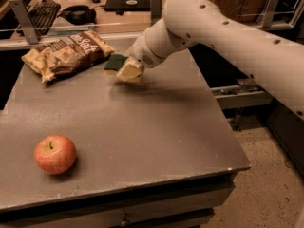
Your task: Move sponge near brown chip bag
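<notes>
The sponge [115, 62], dark green on top, is held at the end of my gripper [127, 70] just above the grey table, towards its back middle. The gripper is shut on it, pale fingers over its right side. The brown chip bag [65, 54] lies crinkled at the table's back left, a short gap to the left of the sponge. My white arm reaches in from the right.
A red-yellow apple [55, 154] sits at the front left of the grey table [156, 141]. Behind the table runs a metal rail [71, 28] with a desk, keyboard and dark items beyond. The table's right edge drops to the floor.
</notes>
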